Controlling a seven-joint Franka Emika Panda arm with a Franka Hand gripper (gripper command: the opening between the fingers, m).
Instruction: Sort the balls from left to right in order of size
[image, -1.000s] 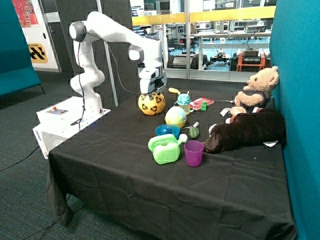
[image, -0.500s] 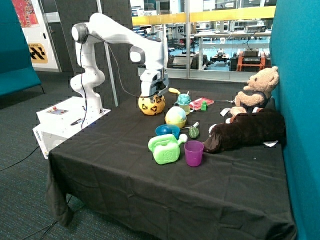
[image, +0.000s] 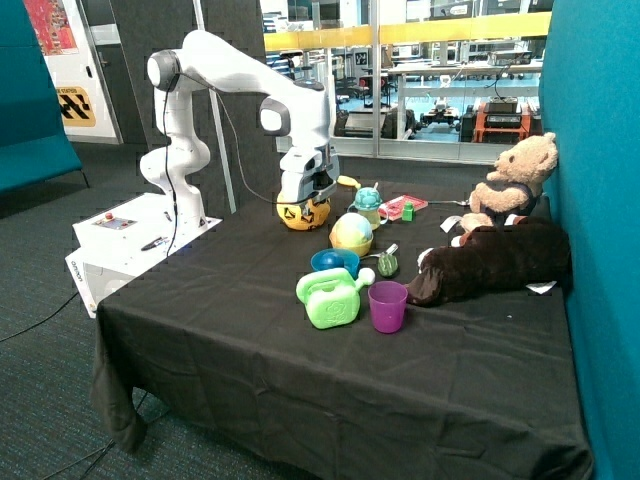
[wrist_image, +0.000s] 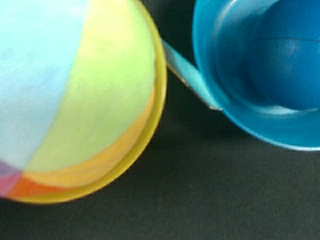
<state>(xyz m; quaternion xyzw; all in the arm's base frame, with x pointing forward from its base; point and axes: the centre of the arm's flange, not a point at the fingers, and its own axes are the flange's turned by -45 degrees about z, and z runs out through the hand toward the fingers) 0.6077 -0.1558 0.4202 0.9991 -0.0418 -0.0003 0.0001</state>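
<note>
The large yellow-orange ball with black marks (image: 303, 214) sits at the back of the black table (image: 230, 320). My gripper (image: 305, 196) is in front of it and hides the upper half. The mid-sized pastel ball (image: 351, 230) rests in a yellow bowl (image: 352, 249) nearer the front; the wrist view shows that pastel ball (wrist_image: 75, 75) and the bowl's rim (wrist_image: 150, 130) close up. Beside it a blue bowl (image: 335, 262) holds the tiny dark blue ball (wrist_image: 287, 65). A light blue strip (wrist_image: 190, 75) lies between the two bowls.
A green toy watering can (image: 330, 298) and a purple cup (image: 388, 306) stand in front of the blue bowl. A brown plush (image: 490, 262) and a teddy bear (image: 515, 180) lie by the teal wall. Small toys (image: 385, 205) sit behind the pastel ball.
The arm has moved mostly level in front of the large ball. The gripper now covers more of the ball's top than a second ago. Nothing else on the table has moved.
</note>
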